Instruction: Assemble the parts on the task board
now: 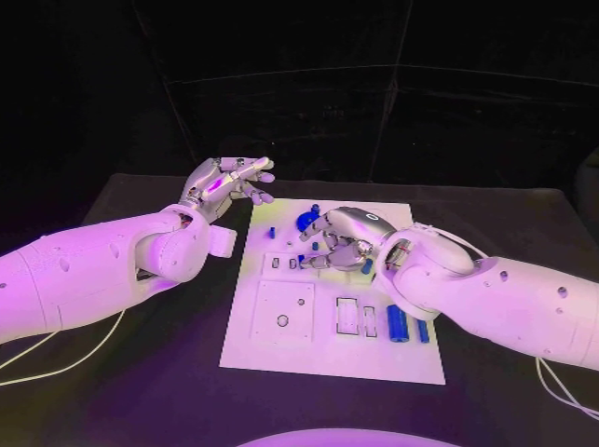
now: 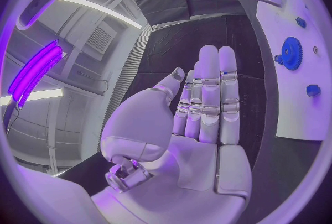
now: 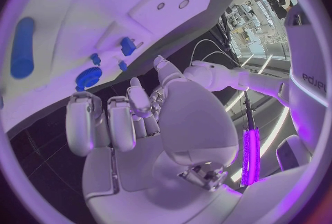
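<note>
Head view: task board (image 1: pixel 329 358), a white plate, lies lengthwise down the middle of the black desk (image 1: pixel 138 372), its far edge in the upper centre of the frame, its near edge low centre. Bare desk runs wide on both long sides and beyond the far edge.

Left hand (image 1: pixel 228 186) hovers upper left of centre, just off the board's far left corner, over bare desk. Fingers straight and together, nothing in it; the left wrist view (image 2: pixel 207 102) shows the flat palm and extended fingers free of any part.

Right hand (image 1: pixel 334 238) sits over the board's upper middle, fingers curled downward among the small parts. Whether it grips one I cannot tell; in the right wrist view (image 3: pixel 131 124) the fingers are bent in and nothing is visible between them.

Parts: a blue gear (image 2: pixel 290 53) near the board's far end, with small blue pieces (image 1: pixel 310 216) around it; two blue cylinders (image 1: pixel 397 324) lie side by side by the board's right edge, lower centre right, close under the right forearm. Rectangular cut-outs (image 1: pixel 347 315) stand just left of the cylinders. The board's near edge is bare white.
</note>
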Motion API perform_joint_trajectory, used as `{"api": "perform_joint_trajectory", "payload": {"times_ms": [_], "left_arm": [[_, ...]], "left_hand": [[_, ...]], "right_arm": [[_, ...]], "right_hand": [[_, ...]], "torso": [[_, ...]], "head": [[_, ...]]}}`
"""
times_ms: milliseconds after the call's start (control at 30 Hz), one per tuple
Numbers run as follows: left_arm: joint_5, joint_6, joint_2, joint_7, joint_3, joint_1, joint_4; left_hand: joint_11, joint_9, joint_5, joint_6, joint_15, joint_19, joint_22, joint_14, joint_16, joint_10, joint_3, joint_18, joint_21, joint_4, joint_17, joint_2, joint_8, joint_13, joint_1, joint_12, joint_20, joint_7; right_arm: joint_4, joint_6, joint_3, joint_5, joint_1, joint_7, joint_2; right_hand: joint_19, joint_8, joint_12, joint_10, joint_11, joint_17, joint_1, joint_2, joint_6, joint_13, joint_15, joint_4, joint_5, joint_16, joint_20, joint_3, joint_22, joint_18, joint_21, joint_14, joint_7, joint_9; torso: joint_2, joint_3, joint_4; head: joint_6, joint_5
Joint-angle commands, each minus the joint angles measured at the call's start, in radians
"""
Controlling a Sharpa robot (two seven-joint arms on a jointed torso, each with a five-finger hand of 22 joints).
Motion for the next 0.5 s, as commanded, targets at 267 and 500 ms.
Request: {"api": "perform_joint_trajectory", "payload": {"times_ms": [267,500], "left_arm": [[-0.324,0.117,-0.016,-0.365,-0.003,0.036,-0.014],[-0.528,0.198,-0.004,-0.654,-0.005,0.057,-0.004]], "left_hand": [[-0.064,0.046,-0.004,0.067,-0.054,0.229,0.568,0.088,0.901,0.138,-0.044,-0.052,0.548,0.057,1.011,-0.069,0.047,0.201,-0.072,0.225,-0.066,-0.051],[-0.07,0.156,-0.007,-0.003,-0.059,0.212,0.78,0.1,0.978,0.008,-0.157,-0.072,0.721,0.176,1.125,-0.056,0.213,0.726,-0.118,0.791,-0.069,-0.061]], "right_arm": [[0.069,0.036,0.001,0.406,0.095,0.163,-0.174],[0.041,0.029,0.001,0.46,0.114,0.162,-0.234]], "right_hand": [[-0.01,0.024,0.009,0.007,-0.008,0.037,0.033,0.019,0.029,0.005,-0.01,-0.012,0.012,-0.01,-0.008,-0.002,0.051,0.012,-0.011,0.056,-0.009,0.006],[-0.01,0.024,0.008,0.007,-0.008,0.036,0.033,0.02,0.029,0.004,-0.01,-0.012,0.013,-0.01,-0.009,-0.002,0.052,0.012,-0.011,0.056,-0.009,0.006]], "torso": [[-0.023,0.0057,-0.0031],[-0.033,0.0114,-0.0023]], "head": [[0.0,-0.001],[0.002,-0.007]]}}
